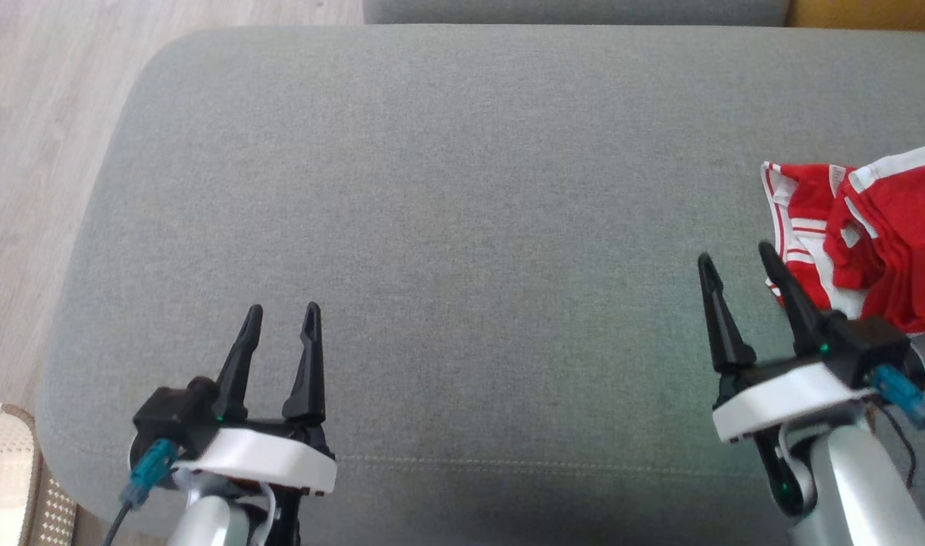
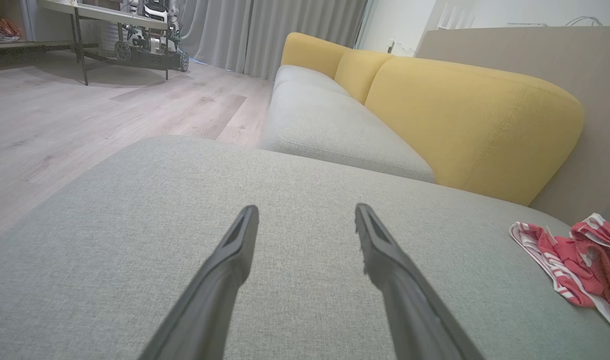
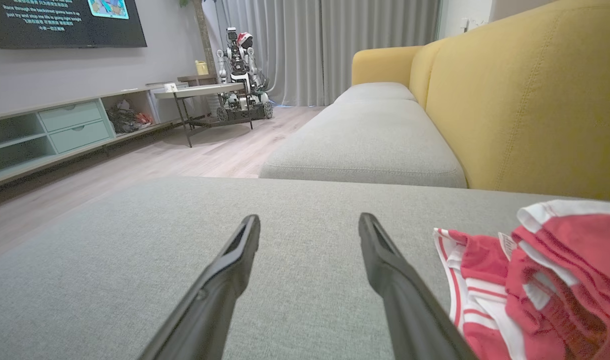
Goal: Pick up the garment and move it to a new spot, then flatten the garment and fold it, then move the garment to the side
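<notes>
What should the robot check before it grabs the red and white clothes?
1. Is the right gripper open and empty: ok.
2. Is the left gripper open and empty: ok.
3. Is the garment lying on the gray cushion: ok.
4. Is there bare cushion for a new spot: ok.
5. Is the garment between the right gripper's jaws: not ok, it lies off to their right.
6. Where is a good edge to pinch: the near white-trimmed edge, just right of the right gripper's fingertips.
</notes>
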You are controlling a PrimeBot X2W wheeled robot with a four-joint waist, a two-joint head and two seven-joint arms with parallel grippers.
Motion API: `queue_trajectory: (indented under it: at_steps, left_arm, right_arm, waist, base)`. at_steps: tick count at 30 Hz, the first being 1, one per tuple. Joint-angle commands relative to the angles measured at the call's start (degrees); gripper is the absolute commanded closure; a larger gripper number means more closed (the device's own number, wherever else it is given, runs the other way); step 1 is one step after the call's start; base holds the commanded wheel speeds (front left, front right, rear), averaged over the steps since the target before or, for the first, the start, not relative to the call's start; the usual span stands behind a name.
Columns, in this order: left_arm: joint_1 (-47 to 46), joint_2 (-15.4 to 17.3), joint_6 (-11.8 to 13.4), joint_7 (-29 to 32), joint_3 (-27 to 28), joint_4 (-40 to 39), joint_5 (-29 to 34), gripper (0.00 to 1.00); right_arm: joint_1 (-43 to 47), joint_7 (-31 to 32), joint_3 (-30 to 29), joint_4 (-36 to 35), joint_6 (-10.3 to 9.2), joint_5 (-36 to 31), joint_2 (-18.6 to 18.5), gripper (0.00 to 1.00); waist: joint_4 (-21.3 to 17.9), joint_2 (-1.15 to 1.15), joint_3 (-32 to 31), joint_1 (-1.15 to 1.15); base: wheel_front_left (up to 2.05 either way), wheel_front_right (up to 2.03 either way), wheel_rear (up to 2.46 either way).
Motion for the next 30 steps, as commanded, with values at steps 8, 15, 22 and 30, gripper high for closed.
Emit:
queue_trajectory:
  at_steps: [8,15,22,30]
  left_arm:
    - [-0.93,0.27,1.04,0.11,2.75,-1.61,1.33,0.00]
    - [-0.75,0.27,2.44,0.11,3.26,-2.90,1.52,0.00]
    - [-0.97,0.27,2.86,0.11,2.90,-3.50,1.16,0.00]
    - [-1.57,0.27,3.11,0.11,3.05,-3.31,1.40,0.00]
  right_arm:
    - [2.04,-0.66,-1.23,-5.31,-0.02,-1.13,1.33,0.00]
    - [2.38,-0.67,-1.29,-6.31,-0.02,-0.88,1.56,0.00]
    - [2.26,-0.67,-1.20,-6.52,-0.02,-0.35,1.59,0.00]
    - [1.64,-0.67,-1.11,-7.05,-0.02,-0.54,1.59,0.00]
  waist:
    - [-0.20,0.00,-0.75,0.00]
    - [-1.02,0.00,-0.86,0.00]
    - [-1.28,0.00,-0.44,0.00]
    - [-1.36,0.00,0.22,0.00]
  base:
    - [0.00,0.00,0.00]
    - [0.00,0.00,0.00]
    - [0.00,0.00,0.00]
    - [0.00,0.00,0.00]
